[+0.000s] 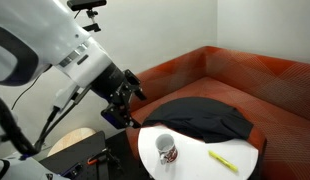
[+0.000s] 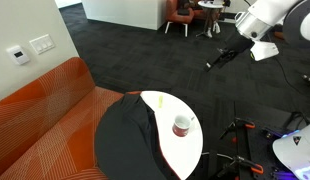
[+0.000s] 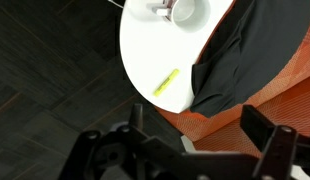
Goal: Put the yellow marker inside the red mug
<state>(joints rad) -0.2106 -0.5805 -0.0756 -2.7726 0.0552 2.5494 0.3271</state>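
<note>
1. The yellow marker (image 3: 166, 82) lies flat on the round white table (image 3: 140, 45). It is close to the table's rim and just beside the edge of a dark cloth (image 3: 245, 50). Nothing holds it.
2. The red mug (image 1: 166, 148) stands upright on the same table, well apart from the marker. Its mouth faces up, and we see nothing inside it.
3. The cloth drapes from the orange sofa (image 1: 245, 75) onto part of the tabletop.
4. The gripper (image 3: 183, 150) hangs in the air off to one side of the table, well apart from both things. In the wrist view its jaws stand wide apart with nothing between them.
5. We judge that the work is not yet begun: the marker has to be reached, gripped, carried and dropped in.
6. Several things could go wrong.
   - The marker is thin and lies low, so closing fingers may scrape the tabletop or pinch it off-centre and flick it away.
   - So near the rim, a nudge could roll it off the table.
   - The cloth's edge could be caught along with it.
   - At the mug, a tilted or off-centre release could strike the lip, tip the mug or let the marker bounce out.
7. The mug carries a red print, too small for us to read. We find no legible brand or label on the marker or the arm.
</note>
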